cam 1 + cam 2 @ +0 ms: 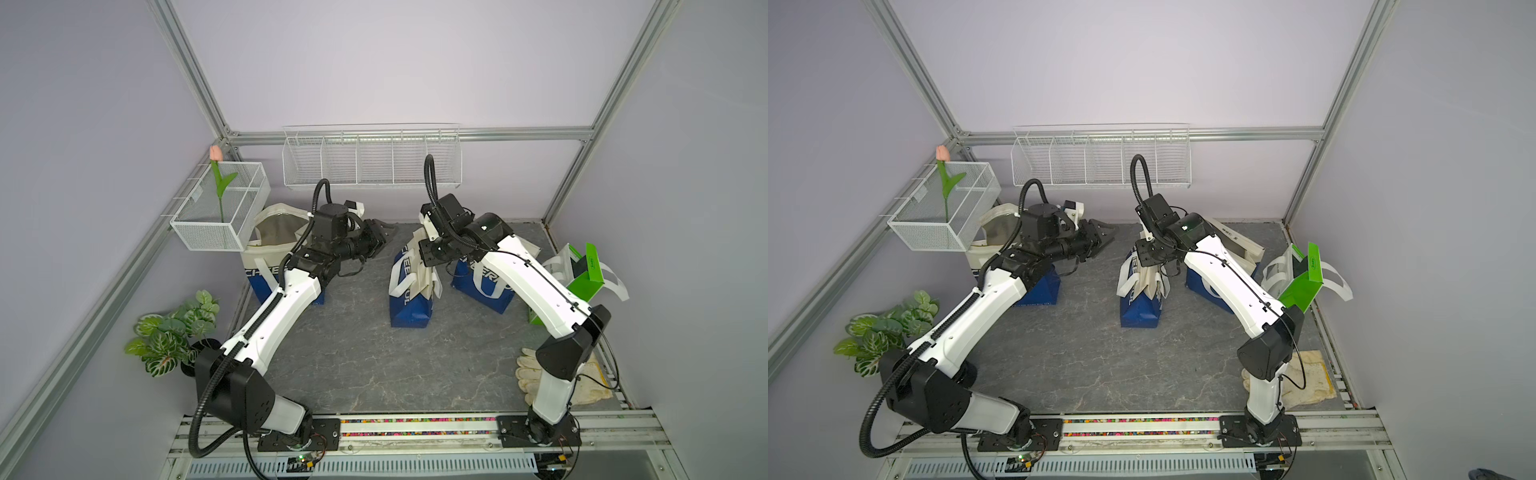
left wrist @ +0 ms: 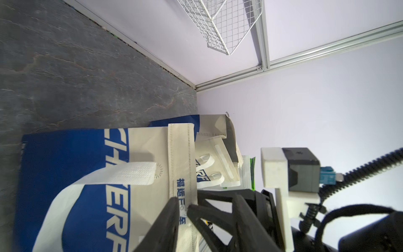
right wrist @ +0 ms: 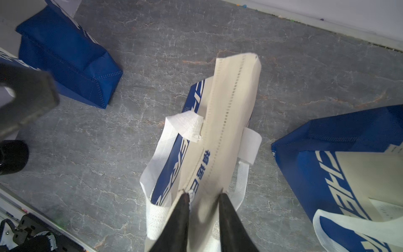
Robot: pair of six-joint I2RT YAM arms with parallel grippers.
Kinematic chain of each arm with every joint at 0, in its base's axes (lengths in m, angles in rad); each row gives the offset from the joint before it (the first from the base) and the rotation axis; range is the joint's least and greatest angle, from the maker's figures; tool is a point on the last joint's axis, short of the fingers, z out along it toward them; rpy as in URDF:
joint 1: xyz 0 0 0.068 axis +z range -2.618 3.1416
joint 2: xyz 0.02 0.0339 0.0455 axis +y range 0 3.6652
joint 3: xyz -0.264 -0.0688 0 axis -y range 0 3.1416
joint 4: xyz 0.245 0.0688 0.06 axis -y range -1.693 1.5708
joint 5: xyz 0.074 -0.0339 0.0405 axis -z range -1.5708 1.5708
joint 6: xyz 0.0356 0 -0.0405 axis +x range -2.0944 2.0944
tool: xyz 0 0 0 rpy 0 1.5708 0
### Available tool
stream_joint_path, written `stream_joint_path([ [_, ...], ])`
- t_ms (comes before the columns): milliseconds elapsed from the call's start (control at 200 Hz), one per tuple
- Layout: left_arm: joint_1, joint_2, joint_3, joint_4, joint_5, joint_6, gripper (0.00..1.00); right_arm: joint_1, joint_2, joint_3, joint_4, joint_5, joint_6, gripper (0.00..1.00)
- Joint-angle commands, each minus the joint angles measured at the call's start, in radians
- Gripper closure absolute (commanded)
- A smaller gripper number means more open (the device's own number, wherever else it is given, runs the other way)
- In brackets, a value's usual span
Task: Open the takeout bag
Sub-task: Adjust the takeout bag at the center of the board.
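Observation:
The takeout bag (image 1: 409, 299), blue below and cream on top with white handles, stands mid-table in both top views (image 1: 1140, 307). Its cream top flap (image 3: 231, 104) is pinched closed and upright. My right gripper (image 3: 204, 195) comes down from above, and its two fingers press against either side of that flap. In the top views the right wrist hides that contact. My left gripper (image 1: 380, 239) hovers left of the bag, pointing at it, apart from it. Its jaws (image 2: 182, 203) stand slightly apart with nothing between them.
An opened bag of the same kind (image 1: 274, 249) stands behind my left arm, and another (image 1: 486, 286) leans right of the middle one. A green bag (image 1: 586, 278), work gloves (image 1: 582, 382), a plant (image 1: 170, 336), a wire basket (image 1: 220, 208) and a wall rack (image 1: 370, 158) line the edges.

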State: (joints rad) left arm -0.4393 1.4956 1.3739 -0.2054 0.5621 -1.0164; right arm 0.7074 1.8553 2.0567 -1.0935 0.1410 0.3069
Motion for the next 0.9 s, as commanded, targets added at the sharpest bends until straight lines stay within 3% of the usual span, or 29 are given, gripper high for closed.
stream_joint_path([
  [0, -0.001, 0.026, -0.024, 0.101, 0.063, -0.042, 0.57, -0.009, -0.024, -0.026, 0.014, -0.028, -0.003, 0.75],
  [115, -0.002, 0.038, -0.038, 0.133, 0.065, -0.046, 0.56, -0.019, -0.007, -0.023, 0.003, -0.03, -0.009, 0.7],
  [350, -0.003, 0.074, -0.065, 0.216, 0.096, -0.059, 0.57, -0.033, -0.038, -0.054, 0.075, -0.149, -0.063, 0.93],
  [430, -0.004, 0.083, -0.082, 0.242, 0.099, -0.06, 0.57, -0.047, -0.059, -0.076, 0.107, -0.241, -0.083, 0.93],
  [765, -0.003, 0.122, -0.24, 0.587, 0.126, -0.288, 0.54, -0.167, -0.141, -0.272, 0.279, -0.615, -0.076, 0.93],
  [900, -0.006, 0.147, -0.26, 0.691, 0.127, -0.342, 0.53, -0.187, -0.147, -0.298, 0.313, -0.683, -0.059, 0.93],
])
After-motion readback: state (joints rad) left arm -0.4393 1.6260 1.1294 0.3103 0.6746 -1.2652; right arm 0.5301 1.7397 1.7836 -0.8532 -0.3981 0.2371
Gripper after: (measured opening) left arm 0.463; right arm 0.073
